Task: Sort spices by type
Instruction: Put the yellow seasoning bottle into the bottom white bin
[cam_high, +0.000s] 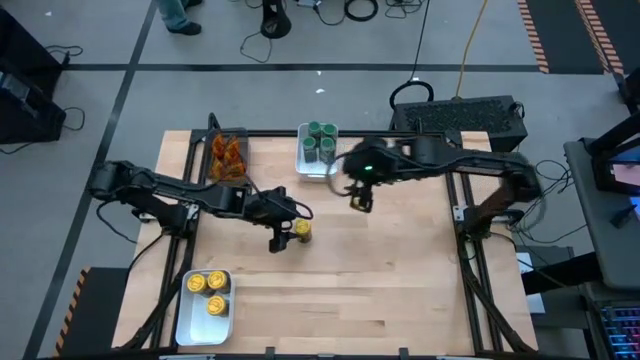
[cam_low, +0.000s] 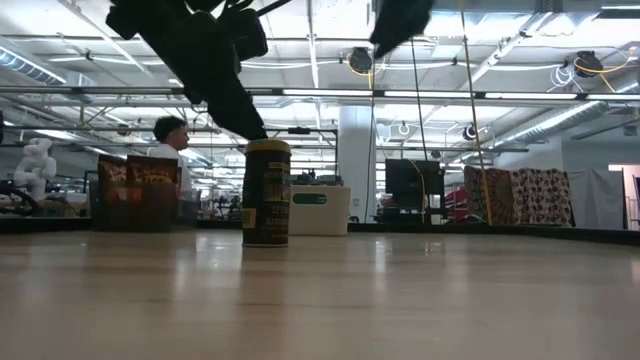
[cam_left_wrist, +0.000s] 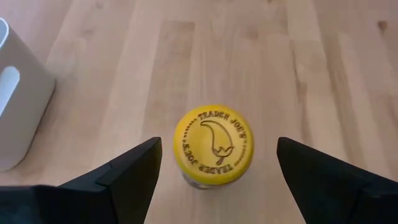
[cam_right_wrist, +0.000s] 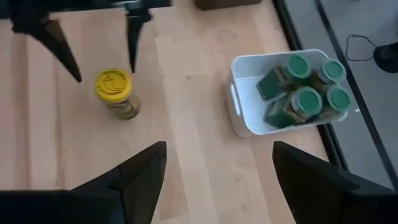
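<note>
Presently catalogued, largest item to smallest:

1. Table (cam_high: 400, 280): pale wooden slab with visible grain and plank seams, flat and matte, filling the centre of the high view inside a dark metal frame.

2. Left arm and left gripper (cam_high: 278, 240): dark jointed metal, reaching from centre-left of the high view. Its two wedge-shaped fingers stand wide apart, empty, poised above and astride the lone jar without touching it. Step in hand, as judged: the approach to pick up this last loose yellow jar. The next move calls for lowering straight down around the lid, closing on the round body, then carrying it to the lower-left tray.

3. Right arm and right gripper (cam_high: 359, 200): same dark build, upper centre of the high view, fingers spread apart and holding nothing, moving just beside the green-jar tray.

4. Lower-left tray (cam_high: 183, 328): white rectangular plastic with rounded corners, holding three yellow-lidded jars (cam_high: 212, 293).

5. Upper-centre tray (cam_high: 303, 165): white, smooth-walled, with a side handle slot; it holds the green-lidded jars (cam_high: 321, 140), all standing upright.

6. Clear-sided bin (cam_high: 213, 135): upper left of the table, containing orange-brown pieces (cam_high: 228, 155) of irregular, pointed shape.

7. Lone yellow-lidded jar (cam_left_wrist: 212, 145): small upright cylinder at table centre, glass body with dark label, glossy round lid embossed with lettering and a curved emblem.
</note>
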